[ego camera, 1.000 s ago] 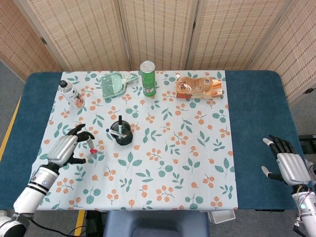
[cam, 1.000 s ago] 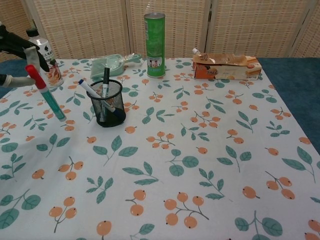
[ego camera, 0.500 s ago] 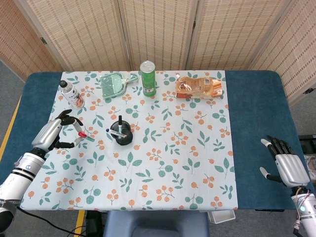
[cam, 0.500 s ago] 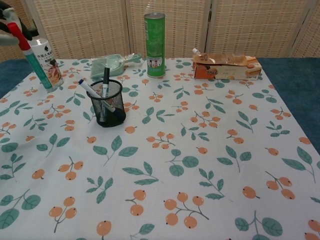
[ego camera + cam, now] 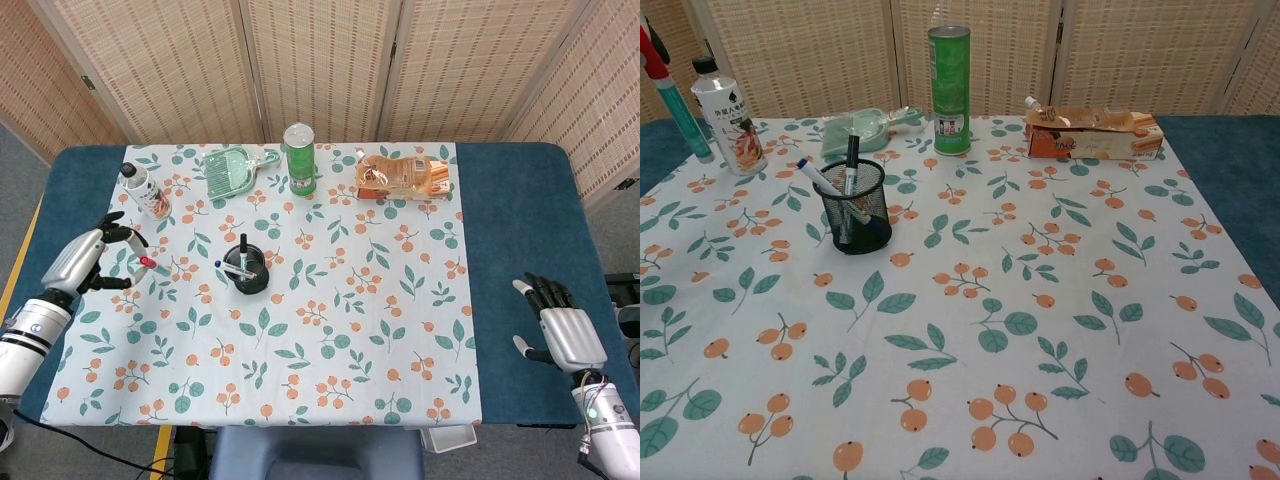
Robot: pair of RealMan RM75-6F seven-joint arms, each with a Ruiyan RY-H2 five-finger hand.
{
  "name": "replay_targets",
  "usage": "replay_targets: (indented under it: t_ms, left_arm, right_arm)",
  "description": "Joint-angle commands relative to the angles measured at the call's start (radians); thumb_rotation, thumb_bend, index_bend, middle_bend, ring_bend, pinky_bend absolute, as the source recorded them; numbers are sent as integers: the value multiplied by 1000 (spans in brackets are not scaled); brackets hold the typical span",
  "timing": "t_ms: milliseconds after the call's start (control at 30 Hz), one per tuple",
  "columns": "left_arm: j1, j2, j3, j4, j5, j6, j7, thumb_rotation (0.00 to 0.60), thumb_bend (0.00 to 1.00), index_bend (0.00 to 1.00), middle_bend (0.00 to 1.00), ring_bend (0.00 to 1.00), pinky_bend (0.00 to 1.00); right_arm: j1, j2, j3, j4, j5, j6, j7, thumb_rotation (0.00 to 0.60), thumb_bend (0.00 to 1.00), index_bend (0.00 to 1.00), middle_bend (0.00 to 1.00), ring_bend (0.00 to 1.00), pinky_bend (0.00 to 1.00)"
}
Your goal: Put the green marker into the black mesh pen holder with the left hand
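the slim green marker with a red cap [image 5: 673, 98] shows in the chest view as a tilted teal barrel at the far left edge, its cap cut off by the frame and only a dark fingertip of its holder in sight. only the head view shows clearly what carries it: the left robot hand [image 5: 88, 262] pinches it above the left border of the counter [image 5: 520, 260], well apart from the black mesh pen holder [image 5: 246, 271]; there the marker is small, and little more than its red cap [image 5: 146, 262] can be made out. the holder stands upright on the white leaf-and-berry tablecloth [image 5: 1040, 330] with pens poking out, its mesh wall plain in the chest view. the right robot hand [image 5: 562, 328] appears in the head view alone, fingers spread and holding nothing, over the counter's right side. behind stand a clear bottle with a black cap [image 5: 728, 114], a green plastic dustpan [image 5: 862, 128], a tall green can [image 5: 949, 89] and an orange snack box [image 5: 1092, 135].
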Motion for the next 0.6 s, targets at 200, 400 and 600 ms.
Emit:
replay_targets:
  t_ms: [200, 400, 600]
  left_arm:
    - [-66, 96, -11, -115, -44, 26, 272, 600, 468, 633, 412, 35, 150]
    - [-123, 87, -24, -146, -107, -2, 330, 600, 468, 633, 412, 35, 150]
    - [-226, 26, -29, -138, -210, -59, 405, 600, 468, 633, 412, 35, 150]
  right_arm:
    - [-16, 8, -10, 4, -5, 17, 16, 600, 299, 74, 0, 0, 0]
    - [-29, 15, -13, 5, -10, 36, 30, 600, 298, 74, 0, 0, 0]
    - [-16, 19, -12, 14, -16, 16, 51, 600, 298, 74, 0, 0, 0]
